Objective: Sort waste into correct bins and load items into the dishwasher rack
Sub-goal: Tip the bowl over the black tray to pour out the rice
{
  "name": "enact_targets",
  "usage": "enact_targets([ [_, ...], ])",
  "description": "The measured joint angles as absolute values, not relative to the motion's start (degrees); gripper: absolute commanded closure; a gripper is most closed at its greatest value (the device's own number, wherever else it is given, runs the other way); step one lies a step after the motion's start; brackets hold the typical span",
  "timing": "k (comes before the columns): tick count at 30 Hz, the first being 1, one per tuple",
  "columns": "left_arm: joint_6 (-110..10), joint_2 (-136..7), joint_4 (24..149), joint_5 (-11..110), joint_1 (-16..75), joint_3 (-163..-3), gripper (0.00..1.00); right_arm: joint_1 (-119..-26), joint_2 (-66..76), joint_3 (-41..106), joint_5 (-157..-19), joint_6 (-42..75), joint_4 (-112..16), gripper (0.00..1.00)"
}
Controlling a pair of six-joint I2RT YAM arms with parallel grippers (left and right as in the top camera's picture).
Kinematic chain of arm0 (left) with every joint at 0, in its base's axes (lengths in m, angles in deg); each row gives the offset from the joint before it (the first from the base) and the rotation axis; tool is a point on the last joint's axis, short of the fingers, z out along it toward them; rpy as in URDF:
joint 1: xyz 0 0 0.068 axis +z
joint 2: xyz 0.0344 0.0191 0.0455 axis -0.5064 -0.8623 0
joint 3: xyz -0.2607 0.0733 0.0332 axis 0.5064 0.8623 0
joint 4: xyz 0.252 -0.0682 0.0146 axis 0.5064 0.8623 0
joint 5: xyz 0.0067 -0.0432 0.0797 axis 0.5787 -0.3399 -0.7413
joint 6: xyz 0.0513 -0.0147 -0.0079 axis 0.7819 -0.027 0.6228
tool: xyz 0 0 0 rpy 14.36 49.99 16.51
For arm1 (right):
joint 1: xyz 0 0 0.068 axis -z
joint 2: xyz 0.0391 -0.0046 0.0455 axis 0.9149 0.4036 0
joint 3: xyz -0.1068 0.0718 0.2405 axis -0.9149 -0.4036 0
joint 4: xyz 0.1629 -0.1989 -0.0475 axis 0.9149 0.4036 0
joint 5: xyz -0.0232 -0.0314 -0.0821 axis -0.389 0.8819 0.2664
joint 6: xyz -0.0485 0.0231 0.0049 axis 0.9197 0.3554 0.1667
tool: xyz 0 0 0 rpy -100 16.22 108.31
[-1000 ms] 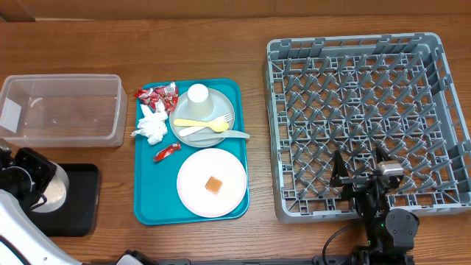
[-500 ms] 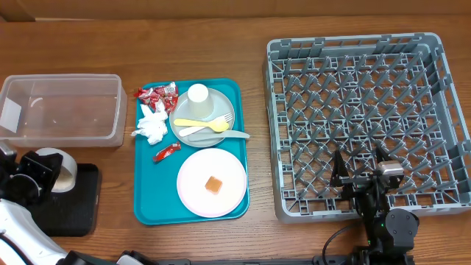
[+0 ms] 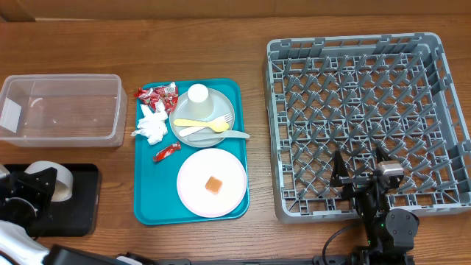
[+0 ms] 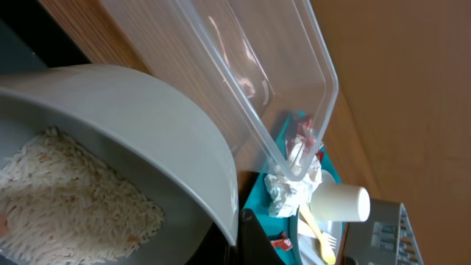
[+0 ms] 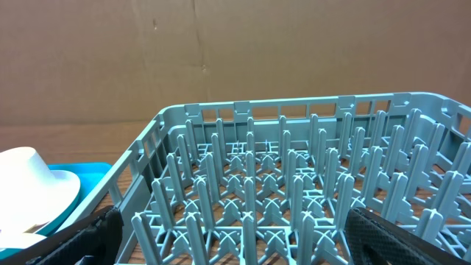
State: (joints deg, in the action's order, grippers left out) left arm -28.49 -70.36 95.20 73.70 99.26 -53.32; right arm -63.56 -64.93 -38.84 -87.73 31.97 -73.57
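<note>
Left tool (image 3: 34, 188) clamps the bowl (image 3: 57, 180), tipped on its side above the black tray (image 3: 82, 213) at the near-left of the tabletop (image 3: 259, 230). Rice (image 4: 66, 195) lies inside the bowl. Right tool (image 5: 243, 239) is spread wide and empty, at the near wall of the rack (image 3: 353, 46).

Left arm (image 3: 15, 239): white shell, black wrist housing.
Right arm (image 3: 401, 224): black round joint, pale camera block (image 3: 388, 169), thin black cable (image 3: 335, 235).
Right gripper (image 5: 235, 239): matte black fingers (image 5: 401, 237).

Left gripper (image 3: 42, 179) low at near-left, clamped on white bowl (image 3: 65, 182); right gripper (image 3: 358, 168), its 2 fingers (image 5: 412, 239) apart.
</note>
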Motion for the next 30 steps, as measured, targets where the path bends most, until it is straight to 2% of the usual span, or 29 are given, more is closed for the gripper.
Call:
enact_targets([
  [7,-22.9,-76.9,91.7,84.3,101.0,-53.2,0.96,-63.6,-64.9,-38.8,-87.7,32.0,-73.5,0.00],
  [17,-17.7,-80.8,92.2,93.4,101.0,-53.2,0.96,-63.6,-64.9,-38.8,-87.7,32.0,-73.6,0.00],
  [30,-11.4,-80.8,99.7,96.1,101.0,-53.2,0.96,-63.5,-64.9,-38.8,-87.7,31.9,-73.6,0.00],
])
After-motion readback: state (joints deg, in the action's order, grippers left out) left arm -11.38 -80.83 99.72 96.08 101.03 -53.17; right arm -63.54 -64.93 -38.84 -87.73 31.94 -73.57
